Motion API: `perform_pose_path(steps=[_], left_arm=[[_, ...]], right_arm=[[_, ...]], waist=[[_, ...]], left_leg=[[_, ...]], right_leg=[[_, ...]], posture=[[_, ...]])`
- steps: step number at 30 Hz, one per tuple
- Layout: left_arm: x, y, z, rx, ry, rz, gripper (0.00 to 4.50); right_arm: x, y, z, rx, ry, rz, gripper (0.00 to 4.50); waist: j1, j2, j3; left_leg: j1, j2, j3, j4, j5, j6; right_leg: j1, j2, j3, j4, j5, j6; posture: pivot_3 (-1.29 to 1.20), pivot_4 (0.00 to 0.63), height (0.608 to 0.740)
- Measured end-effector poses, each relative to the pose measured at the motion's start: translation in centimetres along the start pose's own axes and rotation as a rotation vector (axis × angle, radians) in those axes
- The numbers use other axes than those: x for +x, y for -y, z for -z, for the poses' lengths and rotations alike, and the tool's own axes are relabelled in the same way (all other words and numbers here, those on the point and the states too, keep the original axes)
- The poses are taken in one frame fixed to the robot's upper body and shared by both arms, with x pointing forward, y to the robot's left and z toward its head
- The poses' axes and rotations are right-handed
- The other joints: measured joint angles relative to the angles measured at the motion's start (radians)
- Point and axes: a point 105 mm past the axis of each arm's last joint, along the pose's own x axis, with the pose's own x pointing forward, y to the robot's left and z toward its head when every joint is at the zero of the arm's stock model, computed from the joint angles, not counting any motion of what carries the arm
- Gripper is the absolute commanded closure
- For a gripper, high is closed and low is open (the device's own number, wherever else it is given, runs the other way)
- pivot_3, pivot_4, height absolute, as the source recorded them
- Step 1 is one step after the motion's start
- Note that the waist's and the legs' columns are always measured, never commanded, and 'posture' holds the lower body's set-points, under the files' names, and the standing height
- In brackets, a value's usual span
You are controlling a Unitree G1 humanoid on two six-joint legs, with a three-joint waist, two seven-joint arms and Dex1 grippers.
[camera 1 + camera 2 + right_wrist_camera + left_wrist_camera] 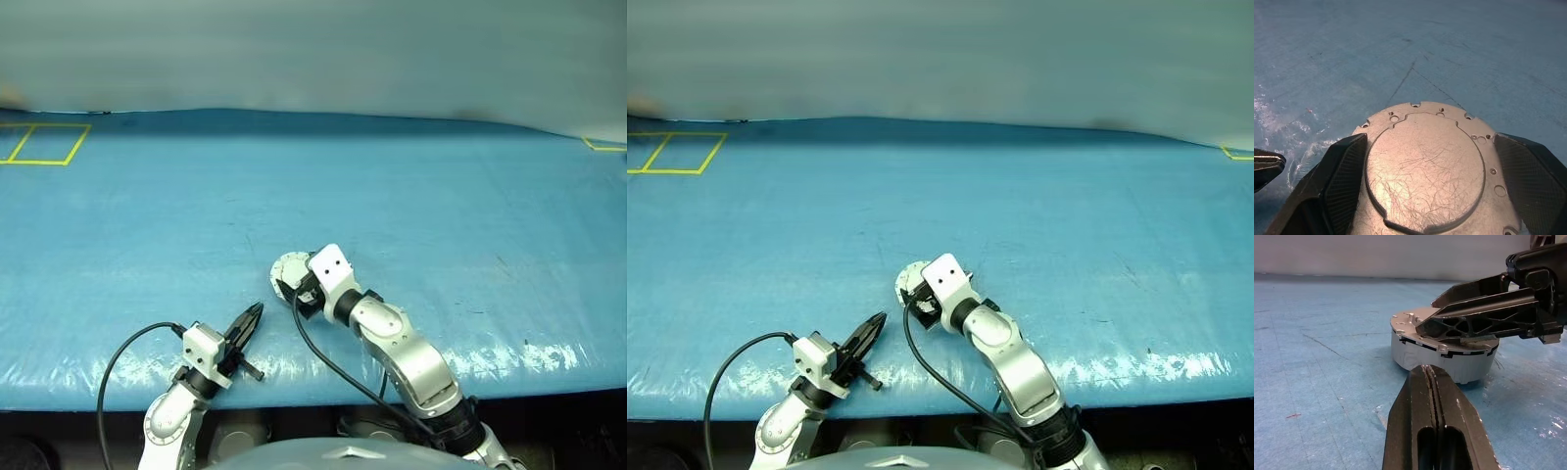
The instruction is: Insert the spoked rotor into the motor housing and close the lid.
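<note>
A: Item one, the motor housing [1442, 355]. Location?

B: It stands on the blue bench [441, 196] near the front edge, a short silver cylinder. A flat scratched metal plate, the lid [1425, 166], sits on top of it, apparently flush; the assembly looks closed.

A: Item two, the right end effector [1425, 186].

B: It is spread wide, one black finger [1344, 181] on each side of the lid, and angled down over the housing. The pads stand just beside the rim; whether they touch it cannot be told. Likely reason for the pose: either pressing and seating the lid or letting go of it.

A: Item three, the left end effector [250, 323].

B: Its fingers are pressed together, holding nothing. It hovers low over the bench, pointing at the housing from close by and a little apart, seemingly parked out of the way, though near enough to steady the housing.

A: Item four, the spoked rotor.

B: No sighting. If it is seated, it lies under the lid; the coil windings are covered too, so insertion cannot be confirmed.

A: Other gaps?

B: From the head views the right wrist covers most of the housing. In the right wrist view the lid's near edge is cut off. Yellow tape outlines [44, 144] mark the bench's far left corner, purpose unclear.
</note>
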Motion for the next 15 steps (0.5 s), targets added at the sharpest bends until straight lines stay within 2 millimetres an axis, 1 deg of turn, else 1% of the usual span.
perform_pose_path(steps=[2,15], left_arm=[[0.06,-0.02,-0.04,0.001,0.002,0.001,4.50],[0.27,-0.13,-0.17,0.006,0.006,0.004,4.50]], right_arm=[[-0.16,-0.12,0.17,-0.002,0.005,-0.008,1.47],[-0.34,-0.03,0.30,-0.033,0.004,-0.020,1.47]], waist=[[0.000,0.000,0.000],[0.000,0.000,0.000]], left_leg=[[0.000,0.000,0.000,0.000,0.000,0.000],[0.000,0.000,0.000,0.000,0.000,0.000]], right_leg=[[0.000,0.000,0.000,0.000,0.000,0.000],[0.000,0.000,0.000,0.000,0.000,0.000]], posture=[[0.00,0.150,0.740],[0.00,0.150,0.740]])
